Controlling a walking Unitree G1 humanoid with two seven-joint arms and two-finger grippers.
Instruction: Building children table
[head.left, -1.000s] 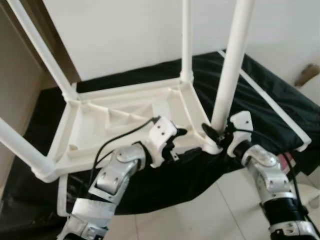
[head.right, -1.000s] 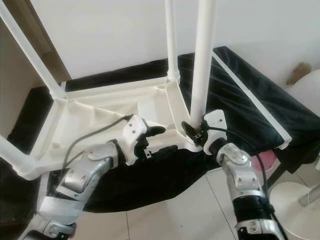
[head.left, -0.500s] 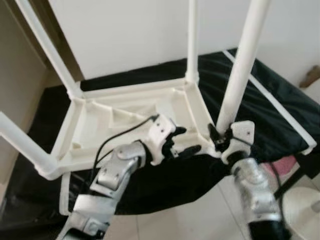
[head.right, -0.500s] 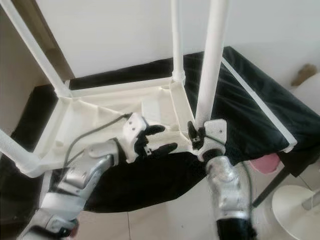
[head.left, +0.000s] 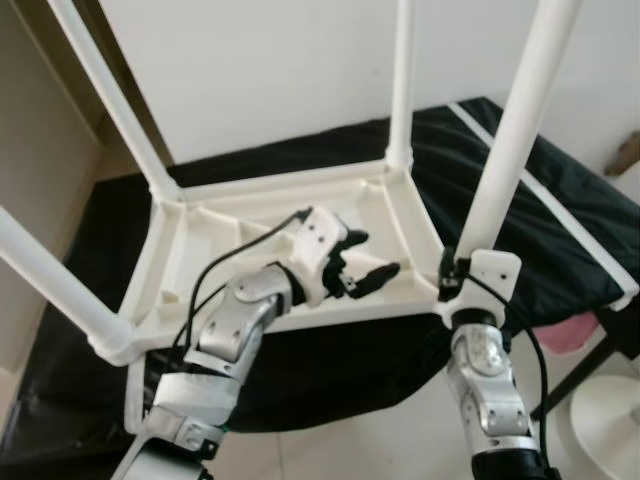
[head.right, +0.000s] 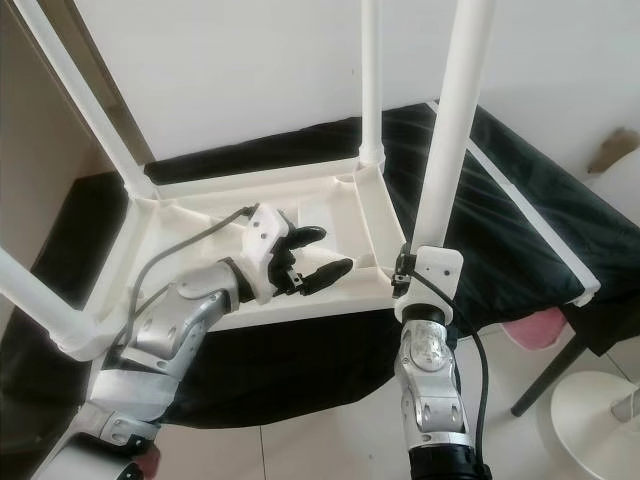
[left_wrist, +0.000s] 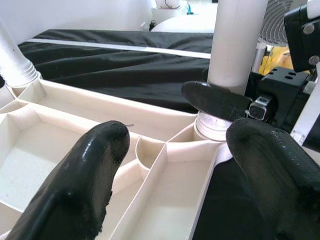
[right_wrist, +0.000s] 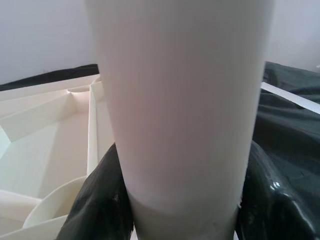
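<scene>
Tabletop (head.left: 255, 225), white and upside down, lies on a black cloth (head.left: 560, 230) with four legs standing up from its corners. Right jaws (head.left: 452, 283) are closed around the base of the near leg (head.left: 515, 140), a black finger (right_wrist: 97, 205) pressed on each side of it just above the corner socket. Left jaws (head.left: 360, 265) hover wide and holding nothing over the ribbed underside, the gripped leg just beyond their fingertips (left_wrist: 95, 165).
</scene>
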